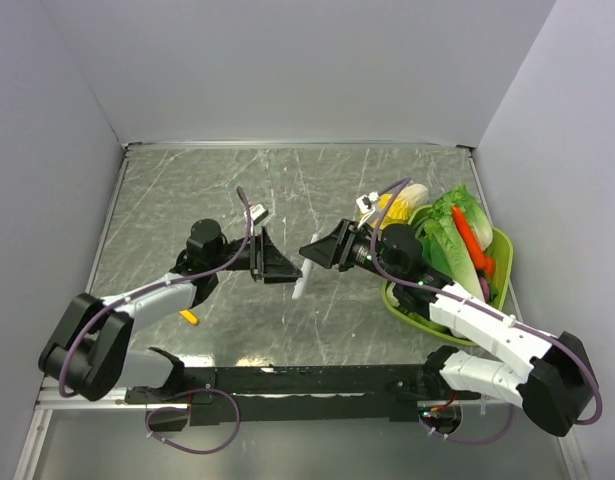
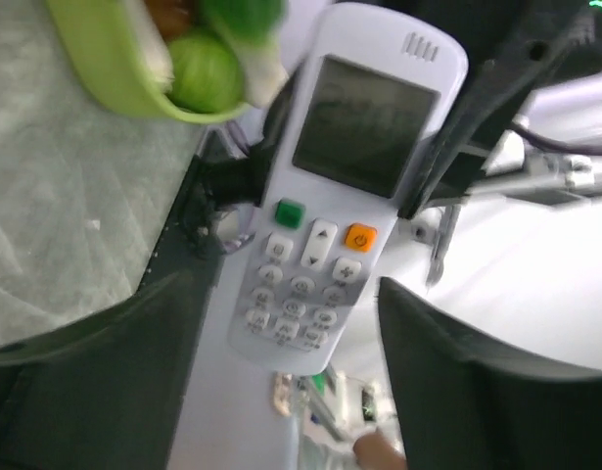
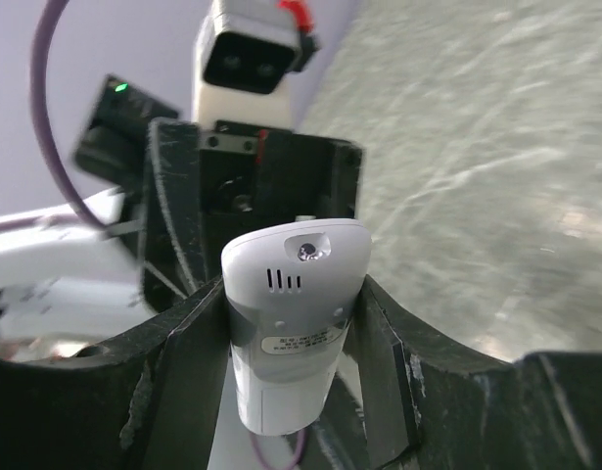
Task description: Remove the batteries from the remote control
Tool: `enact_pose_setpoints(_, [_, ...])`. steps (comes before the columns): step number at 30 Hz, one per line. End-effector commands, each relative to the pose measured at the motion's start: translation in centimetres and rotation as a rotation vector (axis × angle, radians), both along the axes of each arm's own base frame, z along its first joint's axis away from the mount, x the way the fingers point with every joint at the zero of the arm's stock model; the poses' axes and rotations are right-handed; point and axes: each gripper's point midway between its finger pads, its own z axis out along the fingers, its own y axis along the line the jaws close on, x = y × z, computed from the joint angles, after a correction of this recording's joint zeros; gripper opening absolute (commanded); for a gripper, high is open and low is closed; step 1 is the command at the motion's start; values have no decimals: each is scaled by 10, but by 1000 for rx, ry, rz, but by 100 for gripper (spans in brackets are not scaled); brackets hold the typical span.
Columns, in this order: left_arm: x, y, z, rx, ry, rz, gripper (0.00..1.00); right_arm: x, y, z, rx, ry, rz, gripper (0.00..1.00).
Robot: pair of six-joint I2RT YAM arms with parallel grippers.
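Observation:
The white remote control [image 1: 304,279] hangs in the air between the two grippers. My right gripper [image 3: 293,289] is shut on its upper half. The right wrist view shows its back [image 3: 286,362], with the battery cover closed. The batteries are hidden inside. The left wrist view shows its front [image 2: 359,127] with a grey display and buttons, and the right gripper's dark fingers [image 2: 457,137] clamping both sides. My left gripper [image 2: 291,286] is open, its fingers standing wide on either side of the remote's lower end without touching it. In the top view the left gripper [image 1: 283,266] faces the right gripper [image 1: 317,250].
A green basket [image 1: 501,262] full of vegetables stands at the right, under the right arm. A yellow-orange stick-like tool [image 1: 190,318] lies on the table by the left arm. The table is grey marble with walls on three sides.

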Motion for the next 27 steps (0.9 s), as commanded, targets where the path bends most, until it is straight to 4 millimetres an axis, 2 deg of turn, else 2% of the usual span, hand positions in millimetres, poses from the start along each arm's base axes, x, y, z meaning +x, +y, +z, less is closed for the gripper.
enact_pose_setpoints(1, [26, 7, 2, 142, -125, 161, 85, 21, -23, 11, -95, -23, -162, 22])
enact_pose_setpoints(2, [34, 12, -13, 220, -115, 223, 86, 19, -25, 0, -127, 17, -166, 22])
enact_pose_setpoints(4, [42, 18, -6, 255, -152, 290, 87, 25, -31, -12, -180, 98, -222, 21])
enact_pose_setpoints(6, [45, 25, -16, 300, -163, 340, 87, 27, -37, -45, -276, 217, -260, 19])
enact_pose_setpoints(8, [43, 29, -20, 306, -179, 358, 87, 25, -32, -61, -279, 275, -240, 19])
enact_pose_setpoints(10, [42, 31, -33, 311, -164, 368, 86, 24, -25, -65, -270, 286, -206, 19])
enact_pose_setpoints(12, [43, 30, -42, 329, -129, 377, 83, 24, -36, -83, -333, 371, -261, 15])
enact_pose_setpoints(14, [38, 25, -44, 325, -138, 354, 84, 30, -43, -92, -333, 462, -337, 16])
enact_pose_setpoints(16, [36, 24, -48, 324, -149, 367, 85, 30, -40, -98, -300, 522, -330, 16])
enact_pose_setpoints(17, [30, 24, -57, 333, -143, 358, 85, 30, -39, -100, -291, 535, -327, 16])
enact_pose_setpoints(19, [27, 22, -56, 302, -153, 364, 86, 31, -37, -106, -289, 576, -331, 17])
enact_pose_setpoints(20, [22, 22, -64, 302, -136, 354, 86, 31, -37, -108, -302, 590, -335, 17])
enact_pose_setpoints(21, [20, 20, -64, 283, -136, 343, 86, 34, -35, -104, -306, 596, -339, 17])
enact_pose_setpoints(22, [16, 14, -58, 247, -144, 322, 86, 32, -37, -116, -339, 642, -348, 17])
enact_pose_setpoints(27, [9, -3, -77, 287, -123, 253, 84, 29, -28, -127, -299, 711, -323, 16])
